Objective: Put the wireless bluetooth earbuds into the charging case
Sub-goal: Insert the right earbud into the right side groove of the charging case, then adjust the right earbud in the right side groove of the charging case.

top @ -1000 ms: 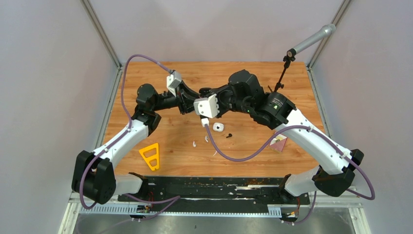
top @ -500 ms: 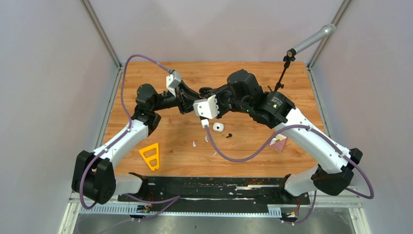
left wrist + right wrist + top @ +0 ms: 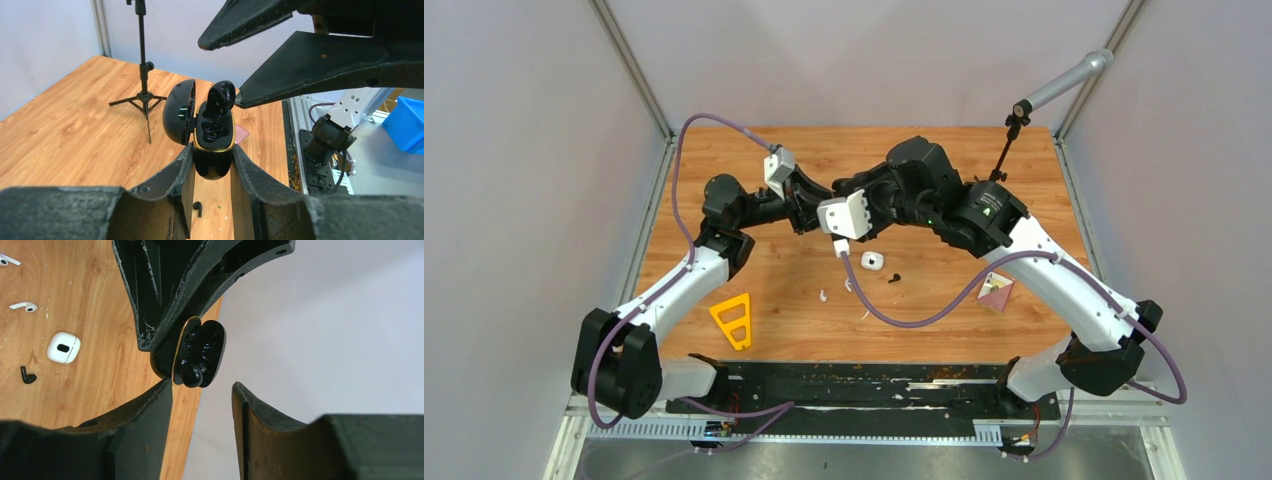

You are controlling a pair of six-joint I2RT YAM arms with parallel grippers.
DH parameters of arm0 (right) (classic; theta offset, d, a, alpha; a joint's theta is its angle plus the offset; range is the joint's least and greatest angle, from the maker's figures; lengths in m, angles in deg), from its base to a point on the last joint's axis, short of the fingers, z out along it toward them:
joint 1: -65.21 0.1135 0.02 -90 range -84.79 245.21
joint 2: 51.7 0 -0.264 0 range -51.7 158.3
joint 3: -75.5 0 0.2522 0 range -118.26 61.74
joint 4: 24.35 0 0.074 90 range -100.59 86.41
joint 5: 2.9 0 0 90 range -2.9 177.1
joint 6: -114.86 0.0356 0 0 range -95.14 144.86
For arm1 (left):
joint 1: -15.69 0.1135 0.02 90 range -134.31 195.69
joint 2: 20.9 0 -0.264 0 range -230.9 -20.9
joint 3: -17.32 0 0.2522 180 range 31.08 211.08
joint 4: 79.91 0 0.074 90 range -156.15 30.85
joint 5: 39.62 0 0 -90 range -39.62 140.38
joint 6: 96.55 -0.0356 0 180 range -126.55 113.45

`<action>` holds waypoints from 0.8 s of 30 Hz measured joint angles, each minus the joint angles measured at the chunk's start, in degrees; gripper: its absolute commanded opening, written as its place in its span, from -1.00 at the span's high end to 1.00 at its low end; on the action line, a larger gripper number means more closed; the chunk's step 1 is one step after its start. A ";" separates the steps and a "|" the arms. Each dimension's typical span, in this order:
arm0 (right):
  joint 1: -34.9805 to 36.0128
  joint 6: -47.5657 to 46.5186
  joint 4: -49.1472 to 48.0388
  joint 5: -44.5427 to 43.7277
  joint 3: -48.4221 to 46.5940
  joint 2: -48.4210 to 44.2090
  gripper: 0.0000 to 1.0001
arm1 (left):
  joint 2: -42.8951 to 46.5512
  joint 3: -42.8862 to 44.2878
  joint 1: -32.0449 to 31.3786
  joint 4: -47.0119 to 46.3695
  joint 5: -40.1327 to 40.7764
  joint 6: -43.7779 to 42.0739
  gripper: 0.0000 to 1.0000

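Note:
My left gripper (image 3: 212, 152) is shut on a black charging case (image 3: 214, 131), held up with its lid (image 3: 177, 112) swung open. A black earbud (image 3: 220, 97) sits in one socket of the case, its head sticking out. My right gripper (image 3: 201, 385) is open just in front of that earbud (image 3: 190, 374), with nothing between its fingers. On the table below lie a second black earbud (image 3: 893, 277), a white charging case (image 3: 872, 261) and two white earbuds (image 3: 823, 295) (image 3: 848, 285).
A yellow triangular piece (image 3: 733, 320) lies at the front left. A small card (image 3: 996, 292) lies at the right under my right arm. A microphone stand (image 3: 1009, 140) rises at the back right. A purple cable (image 3: 904, 318) loops over the table's middle.
My right gripper has opened and let go of the black earbud, which stays in the case. The right arm has barely moved. The left arm holds still.

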 measured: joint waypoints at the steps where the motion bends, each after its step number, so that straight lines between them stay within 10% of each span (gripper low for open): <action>1: 0.00 0.17 0.15 -0.09 -0.22 0.00 -0.07 | 0.00 -0.02 0.00 0.00 0.04 -0.02 1.00; 7: -0.87 3.56 4.76 0.33 -6.88 1.90 -0.52 | 0.00 -0.39 0.00 -0.42 0.17 -0.07 1.00; 24: -15.02 33.38 19.54 24.81 -21.14 12.48 -0.60 | 3.02 -5.20 0.00 -6.47 0.52 -0.46 1.00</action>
